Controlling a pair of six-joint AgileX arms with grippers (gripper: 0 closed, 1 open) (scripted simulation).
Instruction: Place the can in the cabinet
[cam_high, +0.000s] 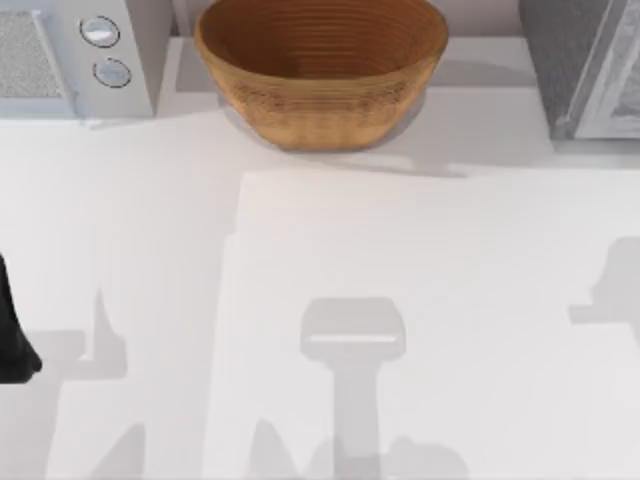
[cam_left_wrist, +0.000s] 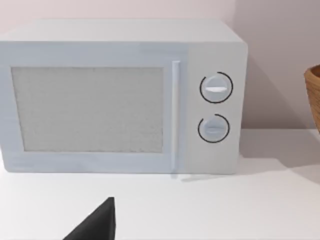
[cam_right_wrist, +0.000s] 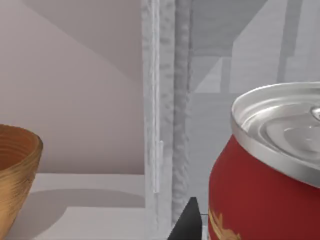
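Observation:
The can (cam_right_wrist: 260, 200) is red with a silver top and pale label marks, and it looms close in the right wrist view. My right gripper (cam_right_wrist: 235, 227) is shut on it, one dark fingertip (cam_right_wrist: 187, 222) showing beside its side. Just beyond the can stands the grey cabinet (cam_right_wrist: 170, 125), its upright edge and inner surfaces facing the gripper. The cabinet (cam_high: 585, 70) sits at the table's back right. My left arm (cam_high: 12, 335) is parked at the left edge, and a dark tip of its gripper (cam_left_wrist: 97, 225) shows in the left wrist view.
A woven brown basket (cam_high: 320, 65) stands at the back middle, and its rim also shows (cam_right_wrist: 15, 170) left of the cabinet. A white microwave (cam_high: 75, 55) with two dials (cam_left_wrist: 216, 107) sits at the back left. The table (cam_high: 400, 300) is white.

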